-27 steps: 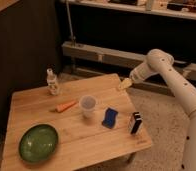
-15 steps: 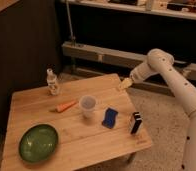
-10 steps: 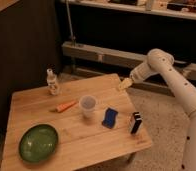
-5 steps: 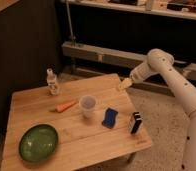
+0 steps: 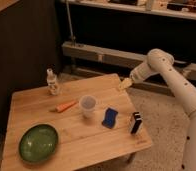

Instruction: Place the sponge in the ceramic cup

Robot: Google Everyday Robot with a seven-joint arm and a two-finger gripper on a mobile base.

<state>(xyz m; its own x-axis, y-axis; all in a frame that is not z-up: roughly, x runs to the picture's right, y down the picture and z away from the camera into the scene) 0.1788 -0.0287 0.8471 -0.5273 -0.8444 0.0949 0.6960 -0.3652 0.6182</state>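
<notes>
The blue sponge (image 5: 110,117) lies flat on the wooden table (image 5: 41,105), just right of the pale ceramic cup (image 5: 88,105), which stands upright near the table's middle. My gripper (image 5: 124,83) hangs over the table's far right edge, at the end of the white arm (image 5: 176,85) that reaches in from the right. It is well above and behind the sponge and touches nothing on the table.
A striped black-and-white block (image 5: 136,122) stands upright near the right edge, beside the sponge. An orange carrot (image 5: 66,106) lies left of the cup, a small clear bottle (image 5: 52,82) stands at the back left, and a green bowl (image 5: 38,142) sits front left.
</notes>
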